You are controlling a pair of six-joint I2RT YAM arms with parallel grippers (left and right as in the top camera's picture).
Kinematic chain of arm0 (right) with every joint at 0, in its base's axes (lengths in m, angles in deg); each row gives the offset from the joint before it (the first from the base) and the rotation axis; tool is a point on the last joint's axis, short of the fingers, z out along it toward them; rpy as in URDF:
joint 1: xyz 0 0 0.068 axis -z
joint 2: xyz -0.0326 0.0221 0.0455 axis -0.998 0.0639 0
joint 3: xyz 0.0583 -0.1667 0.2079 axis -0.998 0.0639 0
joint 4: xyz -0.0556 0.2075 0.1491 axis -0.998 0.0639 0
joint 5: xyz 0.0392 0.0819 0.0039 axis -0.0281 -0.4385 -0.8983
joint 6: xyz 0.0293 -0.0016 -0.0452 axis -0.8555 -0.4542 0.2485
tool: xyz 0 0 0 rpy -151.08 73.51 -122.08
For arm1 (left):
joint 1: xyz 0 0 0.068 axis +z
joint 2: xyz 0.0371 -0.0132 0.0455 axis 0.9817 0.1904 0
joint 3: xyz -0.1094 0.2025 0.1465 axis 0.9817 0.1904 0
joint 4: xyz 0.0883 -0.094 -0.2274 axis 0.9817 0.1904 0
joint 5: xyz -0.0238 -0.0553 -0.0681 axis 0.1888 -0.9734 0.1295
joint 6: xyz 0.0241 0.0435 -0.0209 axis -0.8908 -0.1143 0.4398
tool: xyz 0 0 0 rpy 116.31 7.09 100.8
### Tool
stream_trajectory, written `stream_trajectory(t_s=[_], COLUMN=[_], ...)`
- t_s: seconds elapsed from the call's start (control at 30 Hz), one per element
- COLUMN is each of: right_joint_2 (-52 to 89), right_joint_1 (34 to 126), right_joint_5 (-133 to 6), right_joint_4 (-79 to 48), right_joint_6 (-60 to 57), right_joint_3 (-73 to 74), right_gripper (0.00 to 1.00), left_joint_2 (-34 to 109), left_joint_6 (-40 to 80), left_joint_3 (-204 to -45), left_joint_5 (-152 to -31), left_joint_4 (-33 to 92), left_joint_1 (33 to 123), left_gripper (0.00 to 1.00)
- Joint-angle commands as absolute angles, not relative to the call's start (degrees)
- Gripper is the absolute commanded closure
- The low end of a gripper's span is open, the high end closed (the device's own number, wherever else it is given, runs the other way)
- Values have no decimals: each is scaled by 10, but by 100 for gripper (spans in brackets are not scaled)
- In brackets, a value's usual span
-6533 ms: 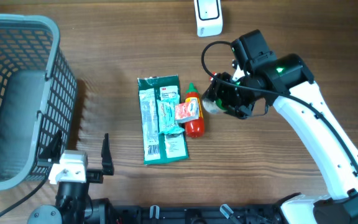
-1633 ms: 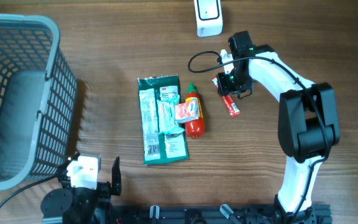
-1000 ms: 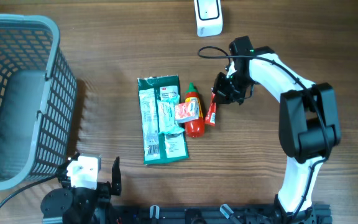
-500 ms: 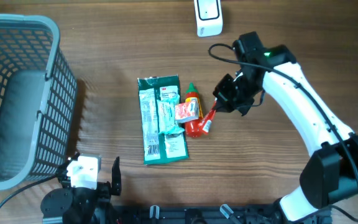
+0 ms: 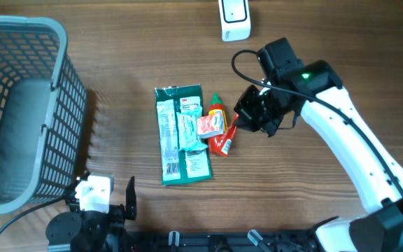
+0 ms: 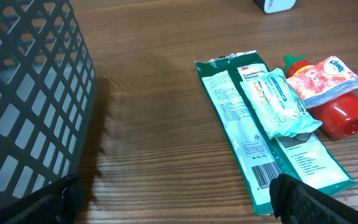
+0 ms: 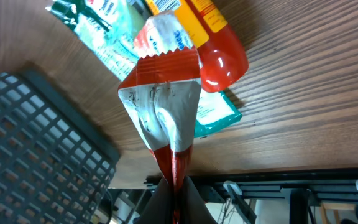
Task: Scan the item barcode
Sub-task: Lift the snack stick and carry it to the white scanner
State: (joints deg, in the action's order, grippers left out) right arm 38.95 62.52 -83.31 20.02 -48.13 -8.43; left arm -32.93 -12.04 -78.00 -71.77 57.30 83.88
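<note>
A brown wood-grain table (image 5: 117,63) is seen, evenly lit; a black frame rail (image 5: 208,243) is glimpsed along its near edge.

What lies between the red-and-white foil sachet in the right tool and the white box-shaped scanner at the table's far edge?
Nothing visible on the table: bare wood separates the red-and-white foil sachet from the white box-shaped scanner. Only the arm's own black cable loops above that stretch.
</note>
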Motion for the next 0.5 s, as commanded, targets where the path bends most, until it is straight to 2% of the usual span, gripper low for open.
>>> stream_trajectory(t_s=[0.0, 0.13, 0.33, 0.47], right_joint_2=[372, 373, 371, 346], right_joint_1=[623, 623, 623, 603], right_joint_5=[-813, -803, -712, -535], right_joint_4=[199, 197, 191, 91], right_joint_6=[-494, -505, -510, -468], right_joint_3=[-86, -86, -86, -86], right_gripper=[96, 96, 96, 96], left_joint_2=[-333, -333, -333, -333], left_joint_6=[-129, -129, -129, -129], left_joint_3=[-781, -781, -781, -781], left_joint_5=[-726, -726, -726, -726], left_joint_4=[572, 572, 572, 572], left_joint_1=[836, 836, 836, 836], left_gripper=[0, 0, 0, 0])
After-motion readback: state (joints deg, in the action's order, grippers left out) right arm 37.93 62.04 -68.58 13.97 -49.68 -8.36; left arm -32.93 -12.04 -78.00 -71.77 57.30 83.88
